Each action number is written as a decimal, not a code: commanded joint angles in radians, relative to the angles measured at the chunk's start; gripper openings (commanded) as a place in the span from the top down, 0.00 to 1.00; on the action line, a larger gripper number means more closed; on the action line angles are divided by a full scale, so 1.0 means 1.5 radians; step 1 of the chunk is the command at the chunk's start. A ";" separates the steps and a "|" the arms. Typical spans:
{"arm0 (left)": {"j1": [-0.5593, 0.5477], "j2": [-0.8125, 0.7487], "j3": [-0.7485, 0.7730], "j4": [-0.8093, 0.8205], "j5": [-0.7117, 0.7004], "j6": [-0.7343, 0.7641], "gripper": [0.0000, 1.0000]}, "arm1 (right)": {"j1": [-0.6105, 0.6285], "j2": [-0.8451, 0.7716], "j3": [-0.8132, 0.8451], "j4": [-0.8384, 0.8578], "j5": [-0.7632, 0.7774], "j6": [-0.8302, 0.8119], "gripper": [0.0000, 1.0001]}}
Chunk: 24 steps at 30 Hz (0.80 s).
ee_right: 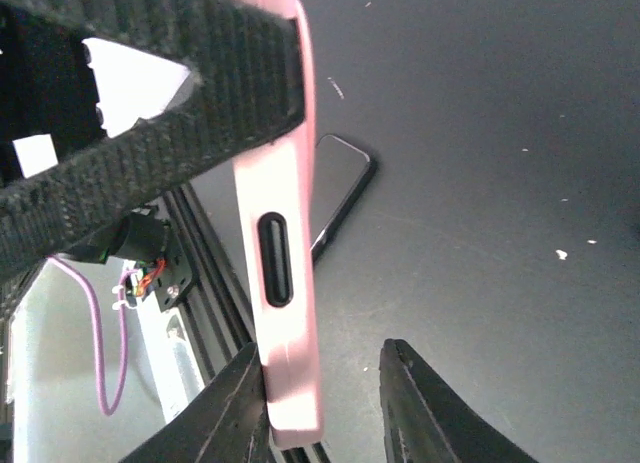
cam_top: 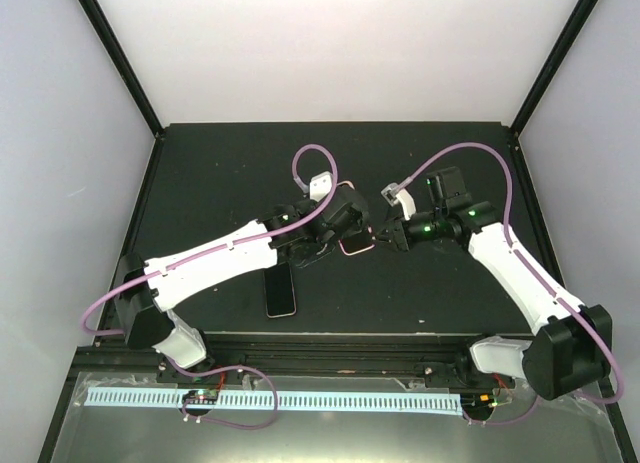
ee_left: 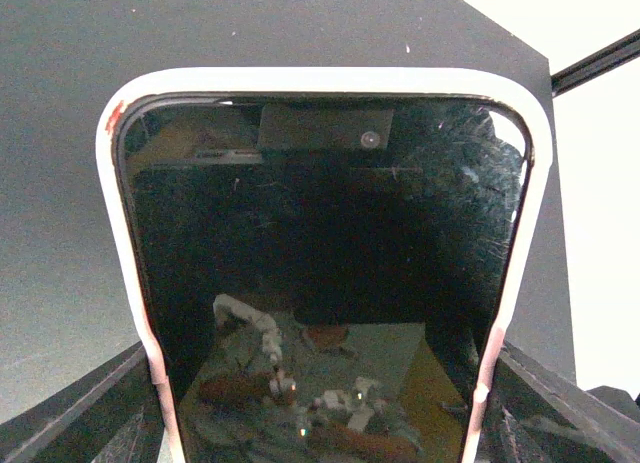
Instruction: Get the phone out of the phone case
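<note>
Two robot arms met over the middle of a dark table (cam_top: pixel 220 173). The job looked barely begun. In the left wrist view the phone (ee_left: pixel 320 233) seemed to sit fully inside the pale pink phone case (ee_left: pixel 325 80). Its glossy black screen filled the rim on all visible sides, and no corner had been peeled away. Everything remained to be done: loosening an edge, working the case off and separating the two.

The left gripper (cam_top: pixel 335 226) held the cased phone up off the table, its fingers (ee_left: pixel 560 403) closed against the two long sides. The right gripper (ee_right: pixel 320 398) stood with its jaws parted around the case's nearest corner. One finger lay against the pink edge and the other stood clear of it, so nothing was clamped there.

From above, the phone's long axis ran roughly away from the arm bases, tilted rather than flat. The end with the notch pointed away from the left wrist, and the screen faced that wrist's camera. The right wrist saw the case edge-on, with a button cut-out (ee_right: pixel 275 258) in its side.

A second phone (cam_top: pixel 281 291), dark, lay flat on the table near the left arm, well apart from the grippers.
</note>
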 commanded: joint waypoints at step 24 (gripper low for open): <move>0.104 -0.395 -0.445 0.488 0.203 0.398 0.06 | -0.001 -0.132 -0.013 0.009 -0.046 -0.051 0.99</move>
